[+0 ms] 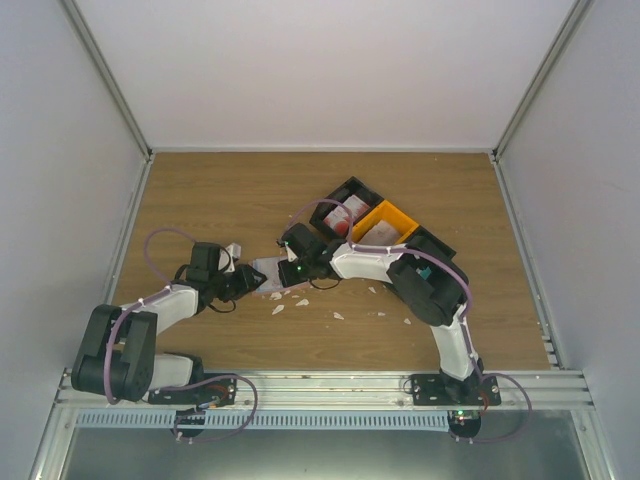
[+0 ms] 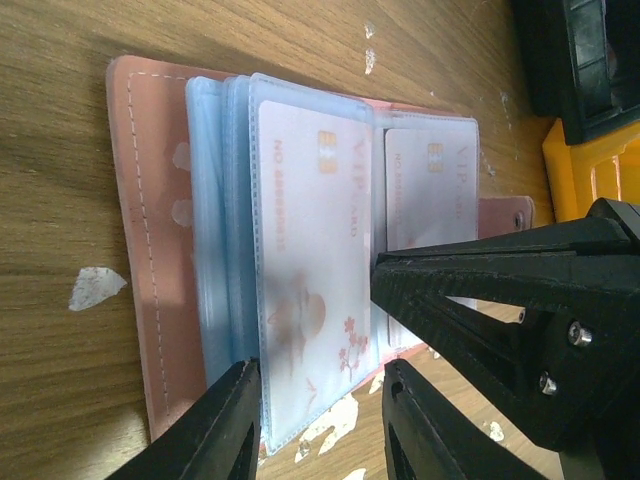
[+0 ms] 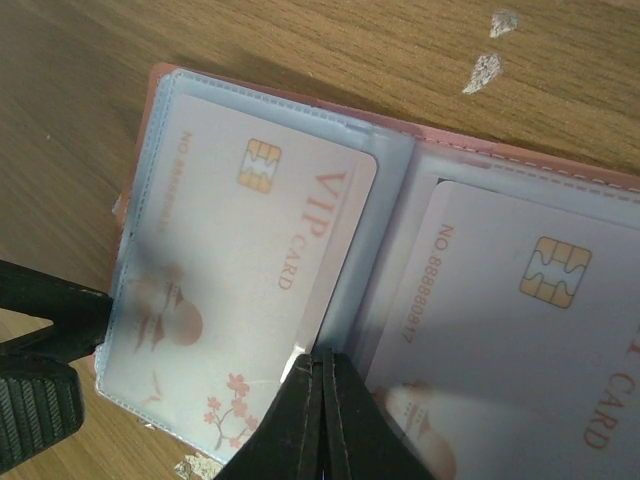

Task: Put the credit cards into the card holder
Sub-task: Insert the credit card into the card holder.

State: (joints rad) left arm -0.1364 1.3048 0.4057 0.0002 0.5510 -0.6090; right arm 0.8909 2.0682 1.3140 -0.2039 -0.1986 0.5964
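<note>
White panel walls [image 1: 330, 70] close in a brown wood-grain table [image 1: 200, 190]. Near its middle lies the small salmon-pink card holder [image 1: 266, 272], opened like a book to show its light blue plastic pocket leaves. One pale whitish-pink plastic credit card [image 2: 310, 250] with a gold chip is sleeved in the holder's topmost leaf. A second matching card [image 2: 430, 190] sits in the leaf across the fold.

The black two-finger left gripper [image 2: 320, 425] meets one short end of the holder with its jaws partly spread, one on each side of the top leaf's end. Whether they press on it or only flank it, I cannot tell. It is probably there to keep that leaf from flopping over.

The black right gripper [image 3: 322, 400] has its fingers pressed flat together with nothing between them. They form a thin wedge whose tip sits at the holder's fold, beside the long edge of the sleeved card, likely to nudge the card home or pin the page.

Black and orange plastic bins [image 1: 398, 214] stand beyond the holder on the right arm's side, with what look like more cards inside. Small white torn scraps [image 1: 278, 309] lie just on the near side of the holder.
</note>
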